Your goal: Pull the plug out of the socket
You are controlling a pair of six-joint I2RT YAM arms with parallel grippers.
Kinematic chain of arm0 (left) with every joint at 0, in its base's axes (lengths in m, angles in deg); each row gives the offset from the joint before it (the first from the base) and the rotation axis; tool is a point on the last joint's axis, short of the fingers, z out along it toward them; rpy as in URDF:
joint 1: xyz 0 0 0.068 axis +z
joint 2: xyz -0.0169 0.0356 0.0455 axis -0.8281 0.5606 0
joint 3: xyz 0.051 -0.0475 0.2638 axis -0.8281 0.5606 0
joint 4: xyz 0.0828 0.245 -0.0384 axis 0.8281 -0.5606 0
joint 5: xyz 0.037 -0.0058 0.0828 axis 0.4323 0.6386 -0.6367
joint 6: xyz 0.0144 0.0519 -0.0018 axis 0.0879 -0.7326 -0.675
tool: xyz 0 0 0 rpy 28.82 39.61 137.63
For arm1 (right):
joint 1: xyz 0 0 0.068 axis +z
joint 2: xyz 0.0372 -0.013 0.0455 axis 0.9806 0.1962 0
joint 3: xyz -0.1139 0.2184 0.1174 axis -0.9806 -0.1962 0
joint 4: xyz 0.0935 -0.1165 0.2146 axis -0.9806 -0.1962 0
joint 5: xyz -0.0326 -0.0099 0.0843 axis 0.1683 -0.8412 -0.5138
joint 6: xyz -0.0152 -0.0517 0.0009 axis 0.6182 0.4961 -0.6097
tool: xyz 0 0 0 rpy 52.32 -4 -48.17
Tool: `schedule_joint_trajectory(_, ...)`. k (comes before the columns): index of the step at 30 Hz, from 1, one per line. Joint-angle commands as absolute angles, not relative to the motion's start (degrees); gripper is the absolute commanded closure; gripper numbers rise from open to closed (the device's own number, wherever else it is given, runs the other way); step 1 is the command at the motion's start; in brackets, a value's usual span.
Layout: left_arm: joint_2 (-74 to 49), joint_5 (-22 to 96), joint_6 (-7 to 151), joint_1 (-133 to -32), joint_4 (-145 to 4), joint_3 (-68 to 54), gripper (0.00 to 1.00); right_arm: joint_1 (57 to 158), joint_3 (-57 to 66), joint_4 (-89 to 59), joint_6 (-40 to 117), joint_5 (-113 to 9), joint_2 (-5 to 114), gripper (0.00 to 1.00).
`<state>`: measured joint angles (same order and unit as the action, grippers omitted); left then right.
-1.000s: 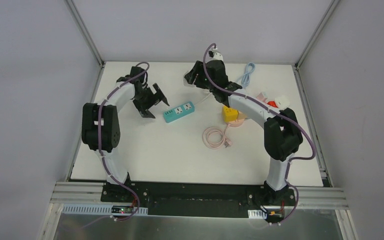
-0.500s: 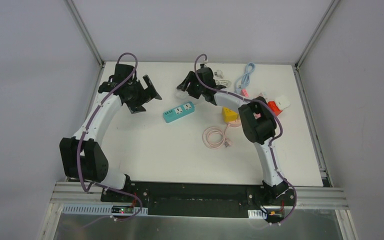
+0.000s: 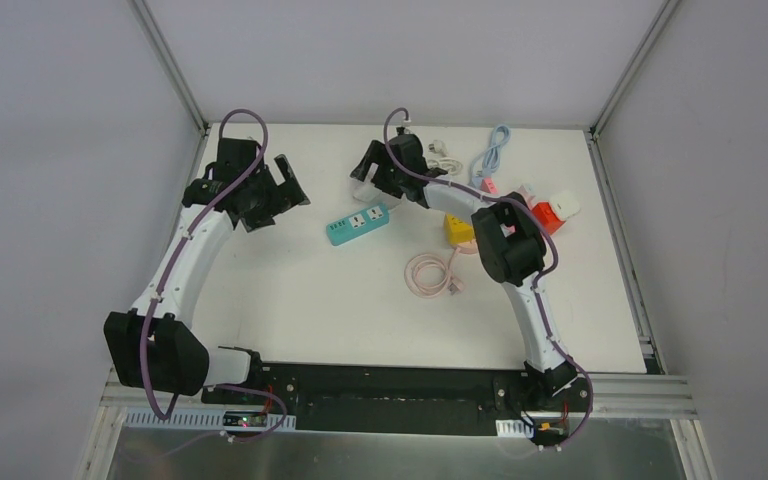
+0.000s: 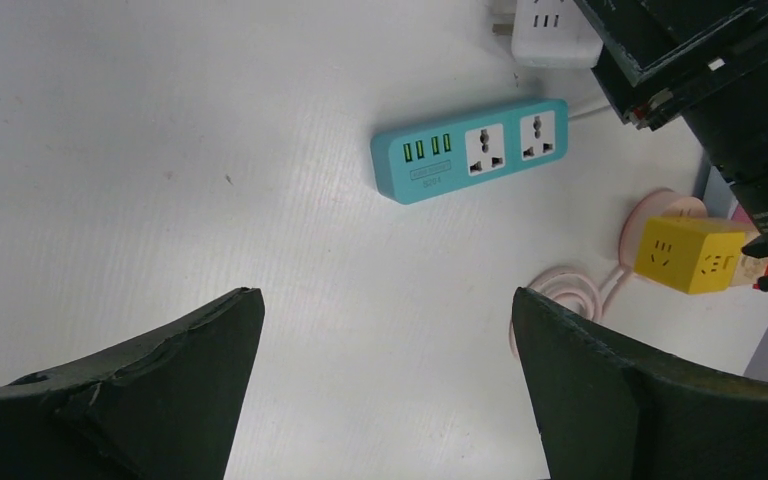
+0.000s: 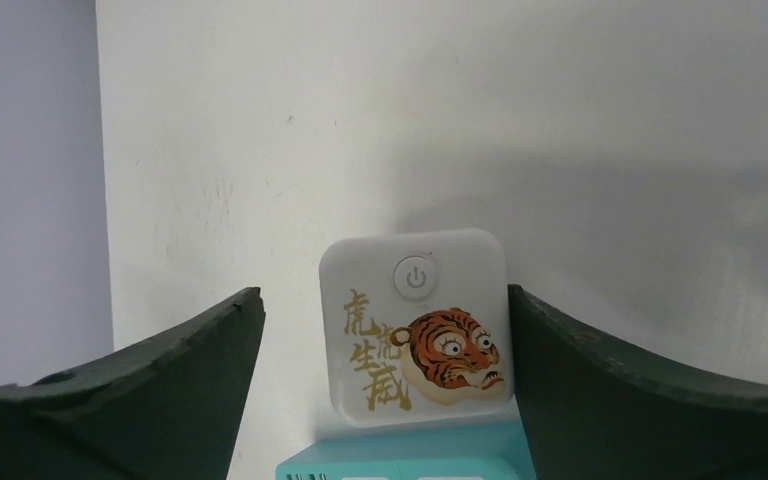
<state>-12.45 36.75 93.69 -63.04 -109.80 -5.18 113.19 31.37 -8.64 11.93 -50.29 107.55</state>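
The plug point(image 5: 415, 325) lies on the counter point(image 5: 260, 120) just beside the strip point(image 4: 470, 150). Expect it to be light, rigid and smooth; grip its flat sides. The right claw point(image 5: 382, 292) straddles it, released; the left claw point(image 4: 385, 295) gapes empty.

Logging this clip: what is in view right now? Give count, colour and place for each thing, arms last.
power strip: one, teal, mid-table, both of its sockets vacant
tiger-print adapter: one, white, beside the strip on its far side
cube socket: one, yellow, right of the strip
coiled cable: one, pink, on the near side of the cube
blue cable: one, light blue, far edge
plug: one, white, far edge, left of the blue cable
red and white item: one, right of the cube, kind unclear
table: one, white
left gripper: open, above the table left of the strip
right gripper: open, fingers either side of the adapter
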Motion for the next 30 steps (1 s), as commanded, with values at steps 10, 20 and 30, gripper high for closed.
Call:
schedule_joint_trajectory(10,-14.1,33.9,86.7,-62.8,-113.3,-11.0,0.01,112.5,38.9,-20.7,25.1,-39.3,95.6,0.04)
schedule_joint_trajectory(20,-10.1,55.9,83.6,-61.3,-112.4,-18.2,0.04,107.6,26.4,-35.6,27.4,-27.9,74.8,0.06)
schedule_joint_trajectory(30,-5.9,61.1,91.2,-74.7,-97.3,-14.5,0.03,99.9,12.6,-55.2,17.7,-23.3,59.4,0.07)
